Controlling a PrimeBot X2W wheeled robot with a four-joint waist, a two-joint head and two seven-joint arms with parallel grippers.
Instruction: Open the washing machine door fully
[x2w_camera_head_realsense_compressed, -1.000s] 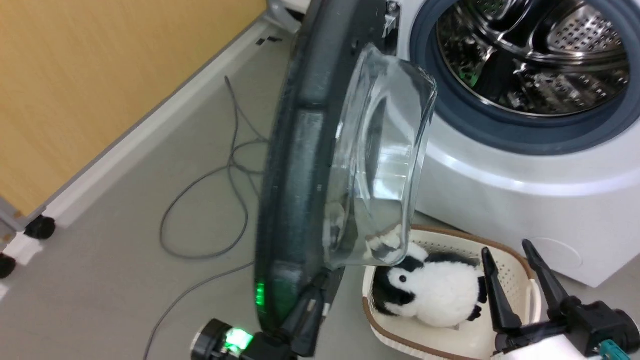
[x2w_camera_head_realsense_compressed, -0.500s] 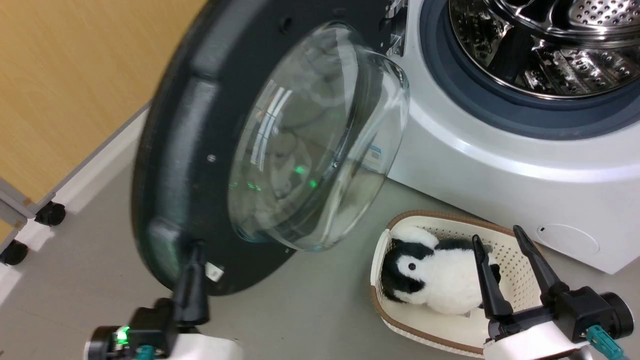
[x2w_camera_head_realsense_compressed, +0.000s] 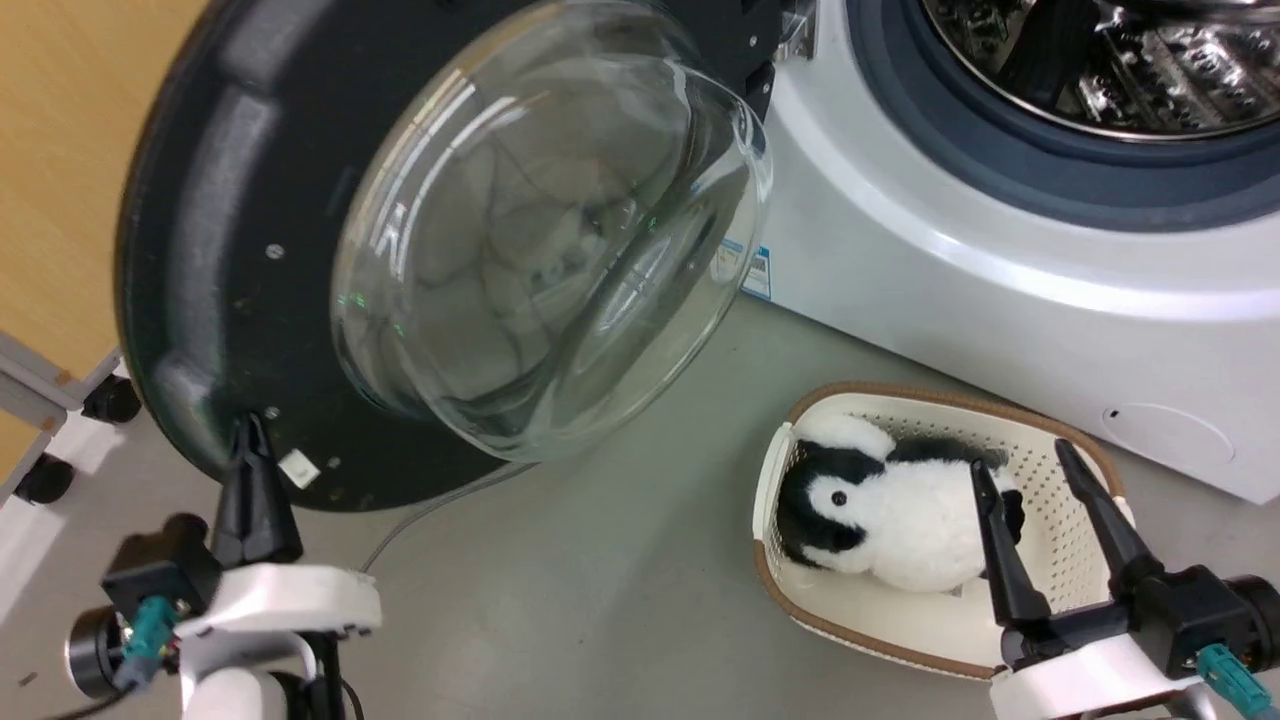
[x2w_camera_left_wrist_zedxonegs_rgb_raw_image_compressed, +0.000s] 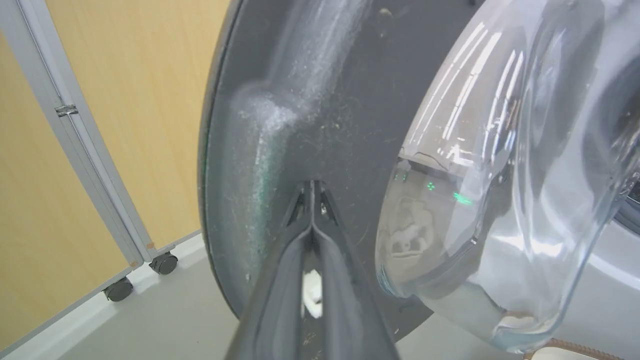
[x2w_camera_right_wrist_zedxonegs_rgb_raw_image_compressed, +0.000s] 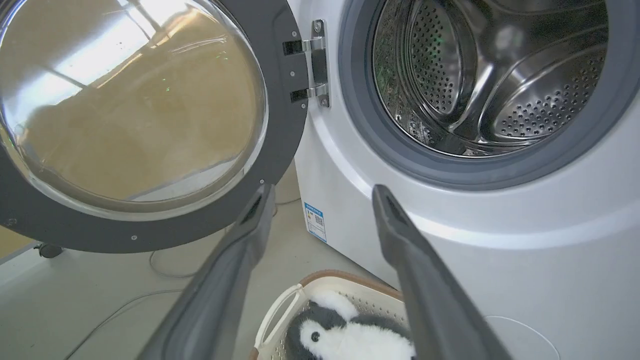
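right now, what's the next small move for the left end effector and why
Probably a short push away from the drum with the left end effector: its shut tips sit against the washing machine door near its lower rim, and the door may not be at its stop.

The right claw has its two dark fingers spread wide apart. Past its left finger hangs the washing machine door, swung out wide. Past its right finger is the washing machine with its shiny drum. Low between the fingers, a basket holds a fluffy penguin toy.
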